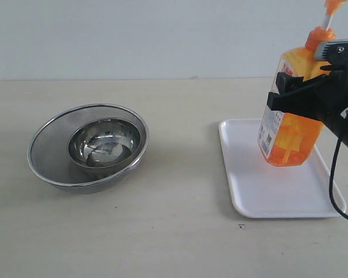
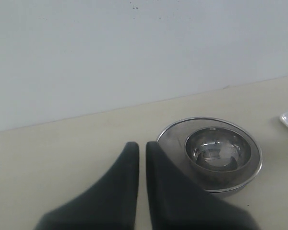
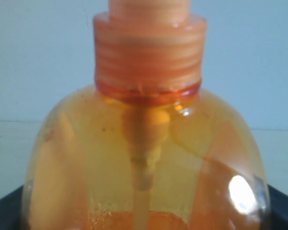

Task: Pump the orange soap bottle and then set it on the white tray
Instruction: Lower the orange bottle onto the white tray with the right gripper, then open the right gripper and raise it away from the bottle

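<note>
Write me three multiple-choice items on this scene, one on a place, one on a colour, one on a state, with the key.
1. The steel bowl sits: A on a shelf; B inside the mesh strainer; C in a box.
2. The tray is: A black; B red; C white.
3. The orange soap bottle is: A held tilted by the right gripper; B lying flat; C standing free.
Key: 1 B, the strainer's rim rings the bowl. 2 C, its glossy surface shows white in the exterior view. 3 A, black fingers clamp its sides and it leans above the tray.

Bright even light, blurry orange soap bottle (image 3: 144,158)
</note>
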Robot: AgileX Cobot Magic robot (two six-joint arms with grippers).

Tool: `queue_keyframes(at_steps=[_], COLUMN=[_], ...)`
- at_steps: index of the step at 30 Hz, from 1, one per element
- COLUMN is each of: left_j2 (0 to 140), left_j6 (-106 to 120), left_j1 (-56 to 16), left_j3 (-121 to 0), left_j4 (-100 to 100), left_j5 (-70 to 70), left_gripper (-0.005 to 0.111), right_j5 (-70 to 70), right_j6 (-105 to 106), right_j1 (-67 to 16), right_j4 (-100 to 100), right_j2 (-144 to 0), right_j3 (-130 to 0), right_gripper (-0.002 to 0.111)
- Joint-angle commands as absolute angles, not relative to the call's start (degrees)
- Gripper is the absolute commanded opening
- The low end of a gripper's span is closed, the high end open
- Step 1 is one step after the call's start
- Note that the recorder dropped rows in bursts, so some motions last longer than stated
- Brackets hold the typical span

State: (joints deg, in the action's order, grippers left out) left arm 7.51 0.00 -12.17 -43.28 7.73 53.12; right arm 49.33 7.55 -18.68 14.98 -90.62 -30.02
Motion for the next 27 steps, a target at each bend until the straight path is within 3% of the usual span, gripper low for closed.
queue_keyframes(at_steps=[1, 27], left_j2=[7.10, 7.10], left_j6=[-0.44, -0.44], left_j1=[-12.57, -12.57], left_j3=[-43.03, -43.03], left_j4=[6.62, 6.62], left_j5=[53.26, 53.48], left_gripper=[0.005, 0.005], right_j5=[56.40, 57.41], right_j6=[7.42, 6.06], right_j1=[-18.38, -18.50], right_j4=[14.25, 11.30], right_j2=[-92.10, -96.04], right_j3=[-30.45, -30.45], right_gripper=[0.000, 0.000])
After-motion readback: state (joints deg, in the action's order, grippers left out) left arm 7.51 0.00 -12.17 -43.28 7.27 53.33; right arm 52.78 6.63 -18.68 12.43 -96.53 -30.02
